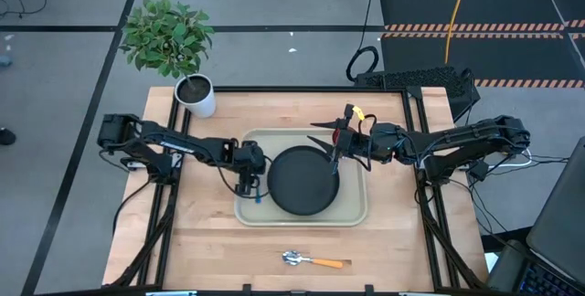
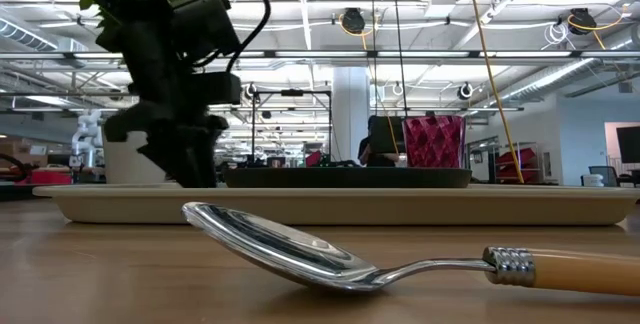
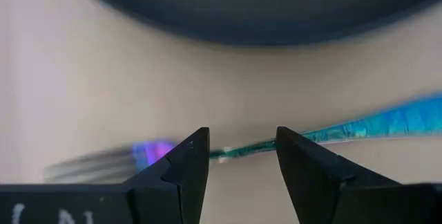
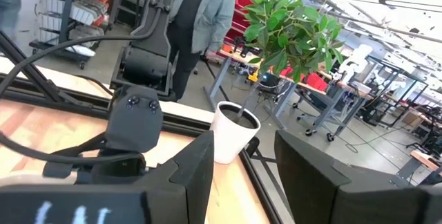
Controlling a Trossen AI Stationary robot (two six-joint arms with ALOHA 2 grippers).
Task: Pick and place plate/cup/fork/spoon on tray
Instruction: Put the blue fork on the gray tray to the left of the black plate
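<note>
The tray is lying at the middle of the wooden counter, with the plate resting flat inside it.

The left gripper is reaching down over the tray's left edge, just beside the plate's rim. In the left wrist view its jaws are standing apart, both above the fork, which runs crosswise beneath them. The fork is lying flat on the tray floor just beside the plate, and no pad is touching it.

The right gripper is hovering over the plate's upper right rim. In the right wrist view its jaws are standing partly open and holding nothing. That view is looking across the counter toward the white pot with the green plant, and a person is standing in the room beyond.

The cup is standing upright on the tray, beyond the plate in the low view. In the high view the right arm is largely covering it.

The spoon is lying on the counter in front of the tray, well apart from both grippers. Its bowl is pointing left and its orange handle right.
</note>
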